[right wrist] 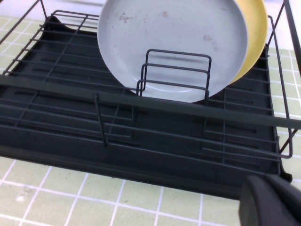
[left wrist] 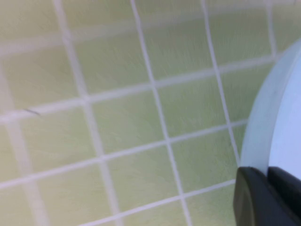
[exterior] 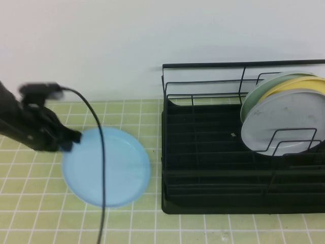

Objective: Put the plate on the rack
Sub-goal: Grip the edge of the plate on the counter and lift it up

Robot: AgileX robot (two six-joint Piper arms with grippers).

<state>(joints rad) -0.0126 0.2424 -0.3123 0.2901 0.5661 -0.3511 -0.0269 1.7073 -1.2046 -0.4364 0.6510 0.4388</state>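
Light blue round plate lies tilted on the green tiled table, left of the black wire dish rack. The left hand is clamped on its left rim. Only the right wrist view shows the right hand, closed, near the rack's front edge, facing the upright grey plate and yellow plate.

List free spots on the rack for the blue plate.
Free: left and middle of the rack, from its left wall to the grey plate. Crowded: right end, where yellow plate and green plate stand behind it. Left hand shut on the blue plate at its left rim; right hand, shut, off the rack's near edge.
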